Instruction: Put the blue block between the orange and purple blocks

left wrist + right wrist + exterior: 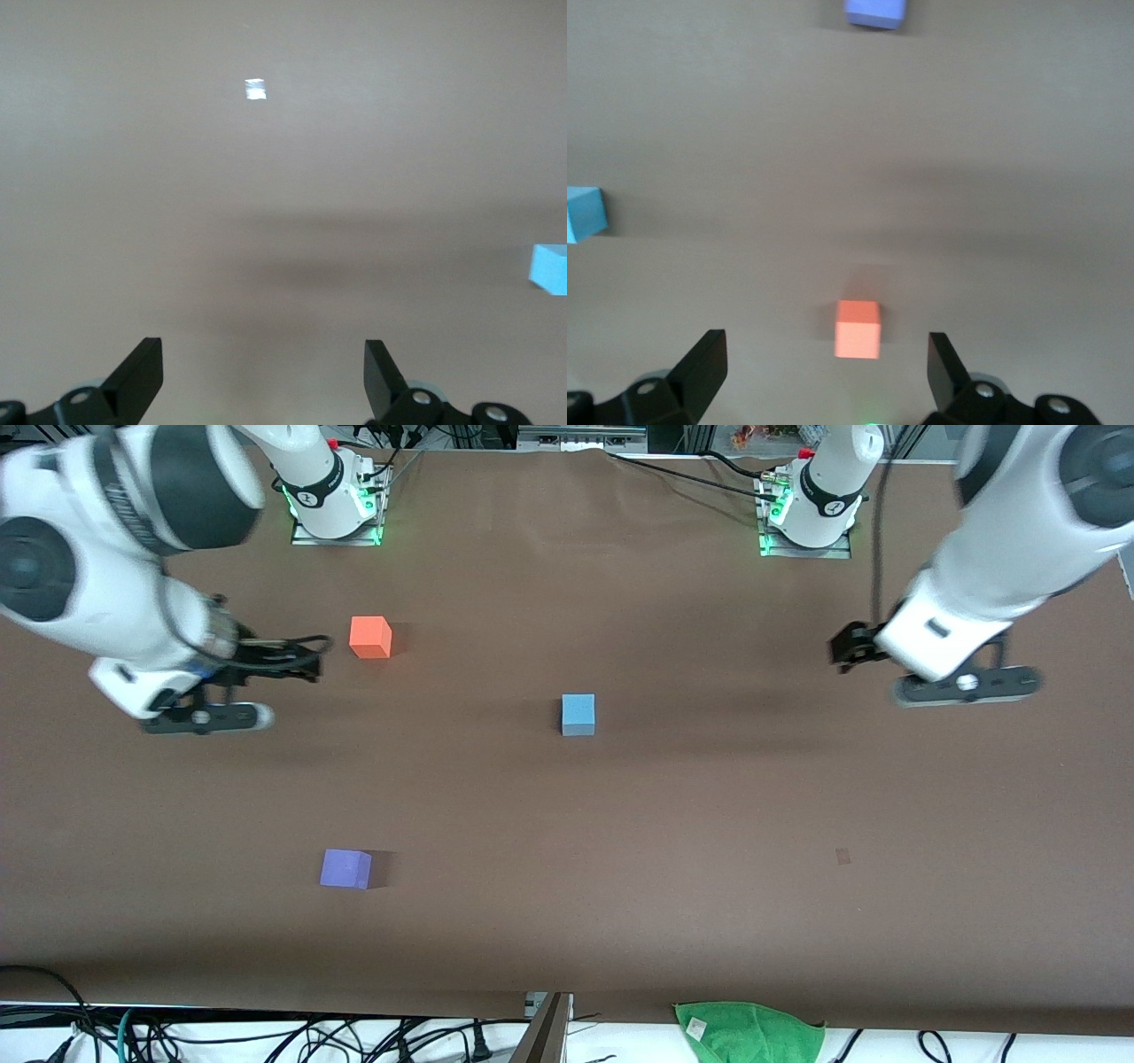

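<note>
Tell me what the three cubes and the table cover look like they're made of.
Blue block, orange block and purple block: probably foam or painted wood, matte; flat colour, no glare, crisp edges. Table cover: likely brown cloth or felt, matte; faint wrinkles near the arm bases. Both the left gripper and the right gripper are open over the cover.

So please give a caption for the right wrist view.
Open right gripper over table, orange block between its fingers' line, blue block and purple block untouched.

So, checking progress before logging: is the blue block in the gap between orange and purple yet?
Not yet. The blue block sits alone mid-table, off toward the left arm's end from both.
</note>
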{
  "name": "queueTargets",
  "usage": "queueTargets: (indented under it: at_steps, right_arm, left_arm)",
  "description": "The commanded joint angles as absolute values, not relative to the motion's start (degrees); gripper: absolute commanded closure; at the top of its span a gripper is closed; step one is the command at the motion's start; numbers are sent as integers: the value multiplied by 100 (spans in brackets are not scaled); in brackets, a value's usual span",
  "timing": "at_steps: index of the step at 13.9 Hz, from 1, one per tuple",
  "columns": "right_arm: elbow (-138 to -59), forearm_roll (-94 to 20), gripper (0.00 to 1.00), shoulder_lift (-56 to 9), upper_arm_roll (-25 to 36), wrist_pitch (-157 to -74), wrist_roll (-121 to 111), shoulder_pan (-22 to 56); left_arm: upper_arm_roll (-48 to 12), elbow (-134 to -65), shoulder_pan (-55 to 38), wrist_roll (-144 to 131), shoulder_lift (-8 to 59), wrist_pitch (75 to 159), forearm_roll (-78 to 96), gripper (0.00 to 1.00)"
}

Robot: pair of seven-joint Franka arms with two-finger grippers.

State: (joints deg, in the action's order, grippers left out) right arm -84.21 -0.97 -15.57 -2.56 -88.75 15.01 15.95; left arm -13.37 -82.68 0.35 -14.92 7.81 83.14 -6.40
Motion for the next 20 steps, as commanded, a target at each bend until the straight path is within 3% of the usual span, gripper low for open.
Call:
queueTargets:
  at_steps: [1,3,5,6,11,20]
  right_arm:
    - [-8350,-176,0,-1801,-220,-9218,2063,2107]
    - [-8350,-237,0,-1942,-220,-9535,2914,2486]
    - [-8350,-237,0,-2135,-220,-9903,3609,2916]
    - [-8350,-237,0,-2240,-220,-10097,3882,3092]
    - [-8350,-176,0,-2750,-211,-10809,4710,3822]
    - [-8350,-167,0,-3655,-211,-12180,4720,4386]
  left_arm:
    - [-653,-9182,88,-713,-25,8778,-196,0]
    - [-221,-9648,105,-511,-210,9253,367,0]
    - [-167,-10438,158,-125,-762,9999,343,0]
    - [-228,-10528,158,-97,-817,9967,195,0]
    - [-395,-10354,141,-96,-642,9756,114,0]
    - [-492,-10266,149,-26,-519,10072,-88,0]
